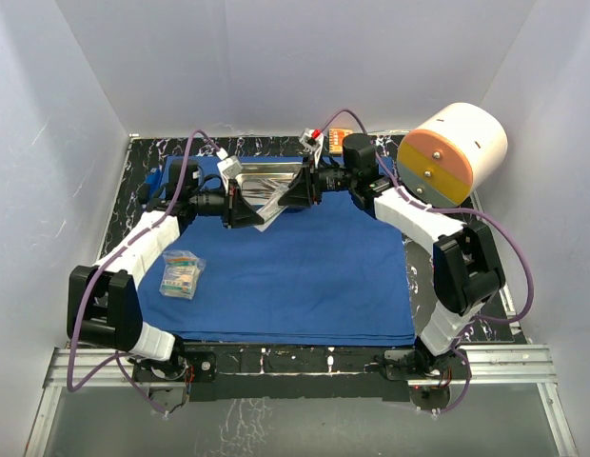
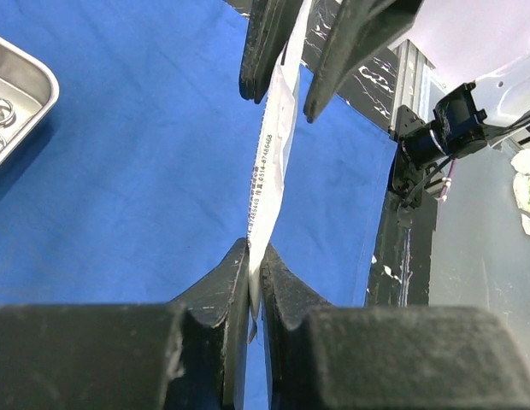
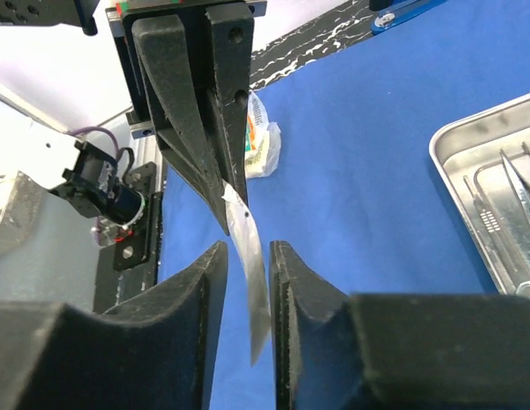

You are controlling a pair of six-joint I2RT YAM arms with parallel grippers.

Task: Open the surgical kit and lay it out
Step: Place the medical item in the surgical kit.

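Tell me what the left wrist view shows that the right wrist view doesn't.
Left wrist only: printed lettering on the held packet. Right wrist only: a second packet lying on the blue cloth, and slender forceps in the steel tray. Both: tray and cloth, the left gripper shut on the held packet, the right gripper open around it.

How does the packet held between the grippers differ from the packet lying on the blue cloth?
The held packet is up above the blue cloth, pinched in the left gripper; the lying packet rests on the cloth, untouched. The held packet looks thin, with a line of print; the lying packet bulges with coloured contents. Both are small packets.
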